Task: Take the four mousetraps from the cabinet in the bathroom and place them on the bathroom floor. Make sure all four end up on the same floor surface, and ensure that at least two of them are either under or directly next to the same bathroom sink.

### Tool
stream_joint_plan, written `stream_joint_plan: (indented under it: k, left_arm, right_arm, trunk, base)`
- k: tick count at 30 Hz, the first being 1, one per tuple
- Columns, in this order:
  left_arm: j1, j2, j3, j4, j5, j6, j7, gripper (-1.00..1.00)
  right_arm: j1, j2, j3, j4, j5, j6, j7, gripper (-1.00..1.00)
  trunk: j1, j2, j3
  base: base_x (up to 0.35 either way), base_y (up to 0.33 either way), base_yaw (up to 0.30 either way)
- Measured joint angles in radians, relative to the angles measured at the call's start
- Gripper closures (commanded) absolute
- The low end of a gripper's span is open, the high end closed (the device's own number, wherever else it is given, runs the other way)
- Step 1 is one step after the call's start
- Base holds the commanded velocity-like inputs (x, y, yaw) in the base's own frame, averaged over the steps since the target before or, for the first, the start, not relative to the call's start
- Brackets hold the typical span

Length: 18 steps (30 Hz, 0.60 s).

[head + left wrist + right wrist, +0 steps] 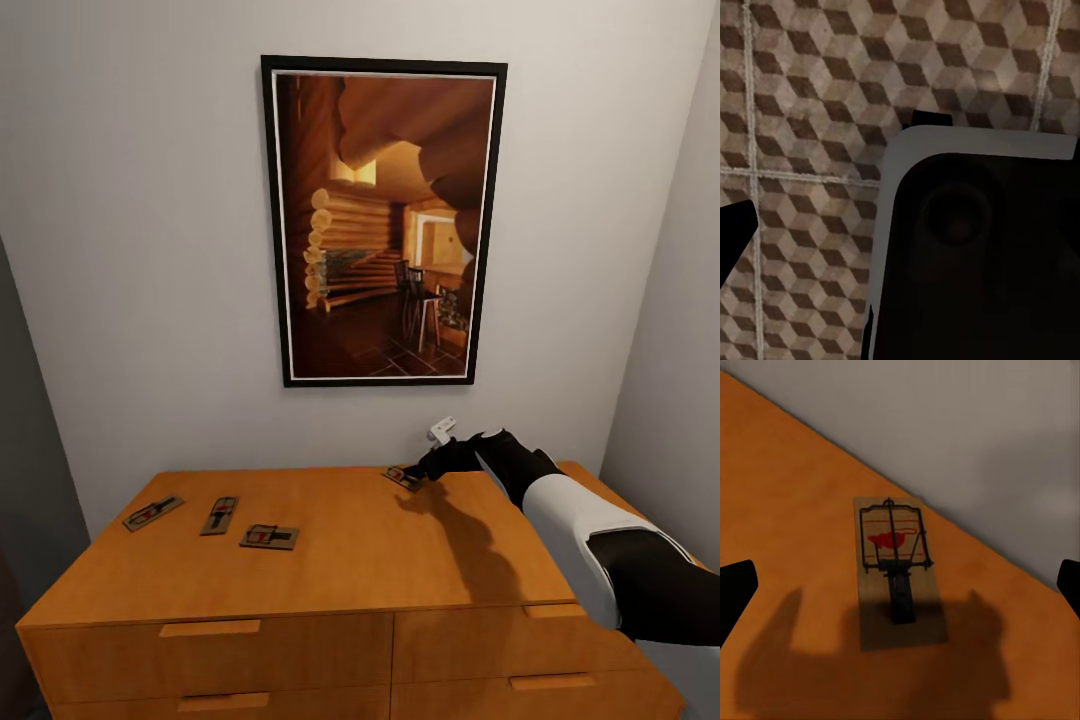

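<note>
Head view, left to right: I see three mousetraps (pixel 153 513) (pixel 219 515) (pixel 269 537) lying flat in a loose row on the left part of the cabinet (pixel 330 560) worktop. The fourth mousetrap (pixel 403 478) (pixel 895 564) lies near the back edge by the wall. My right gripper (pixel 418 470) (pixel 900 585) hovers over it, fingers spread wide either side, not touching. Left wrist camera faces the bathroom floor (pixel 810 112); I cannot tell the left gripper's state.

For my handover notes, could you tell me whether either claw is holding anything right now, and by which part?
Nothing is held. The right claw is open above a mousetrap lying flat on the cabinet, untouched. The left claw's state cannot be told.
</note>
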Motion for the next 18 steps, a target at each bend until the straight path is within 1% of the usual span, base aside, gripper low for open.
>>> stream_joint_plan:
  k: [6,18]
  left_arm:
    - [0.0,0.0,0.0,0.008,-0.001,0.0,0.0,-1.0]
    - [0.0,0.0,0.0,0.012,-0.001,0.0,0.0,-1.0]
  right_arm:
    - [0.0,0.001,0.0,0.0,-0.001,-0.002,0.0,-1.0]
    - [0.001,0.001,0.0,0.0,-0.001,-0.002,0.0,-1.0]
  trunk:
    - [0.0,0.0,-0.004]
    - [0.0,0.0,-0.022]
  base:
    - [0.0,0.0,0.0]
    - [0.0,0.0,0.0]
